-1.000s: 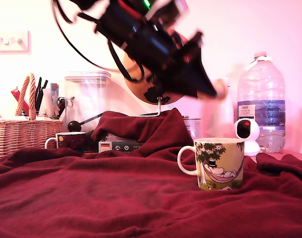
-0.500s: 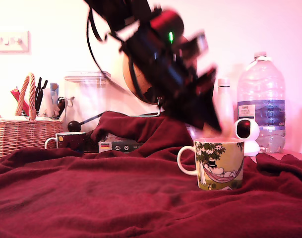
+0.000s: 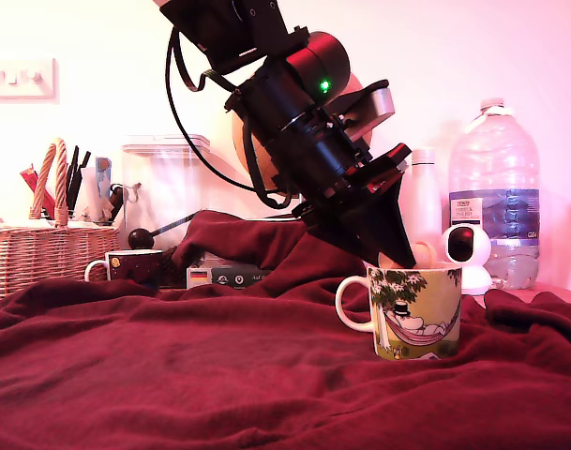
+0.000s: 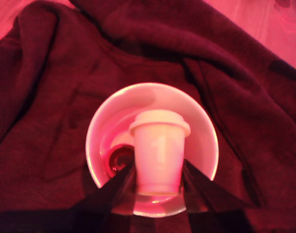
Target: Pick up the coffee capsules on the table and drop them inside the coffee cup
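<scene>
Gripper (image 4: 158,180): fingers pinching the pale cream capsule (image 4: 159,151); tips at the coffee cup (image 3: 415,309) mouth
Pale cream capsule: between the fingers, directly above the cup interior
Brown capsule (image 4: 119,159): inside the cup, below the fingers
Table (image 3: 201,375): beneath the cup

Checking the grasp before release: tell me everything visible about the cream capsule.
The cream capsule is a small tapered pod, plastic-looking, with a wider rimmed flat end and a faint raised mark on its side. It is pinched at its narrow end between the gripper fingers, rimmed end pointing sideways over the cup mouth. The exterior view shows only a pale sliver of it just above the cup's rim. A brown capsule already lies inside the cup.
</scene>
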Action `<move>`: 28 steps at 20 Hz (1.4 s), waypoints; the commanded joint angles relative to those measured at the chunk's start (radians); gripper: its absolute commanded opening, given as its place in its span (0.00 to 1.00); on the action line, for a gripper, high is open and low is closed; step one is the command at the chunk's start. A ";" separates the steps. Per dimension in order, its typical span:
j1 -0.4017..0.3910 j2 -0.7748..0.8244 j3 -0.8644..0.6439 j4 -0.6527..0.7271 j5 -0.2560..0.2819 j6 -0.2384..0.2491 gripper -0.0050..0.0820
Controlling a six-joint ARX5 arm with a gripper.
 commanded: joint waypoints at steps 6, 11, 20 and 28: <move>-0.006 0.012 0.019 0.006 0.000 0.000 0.76; -0.006 0.012 0.069 -0.045 0.001 0.002 0.75; 0.008 -0.045 0.098 -0.121 0.022 0.006 0.07; 0.074 -0.129 0.097 -0.145 0.022 0.005 0.03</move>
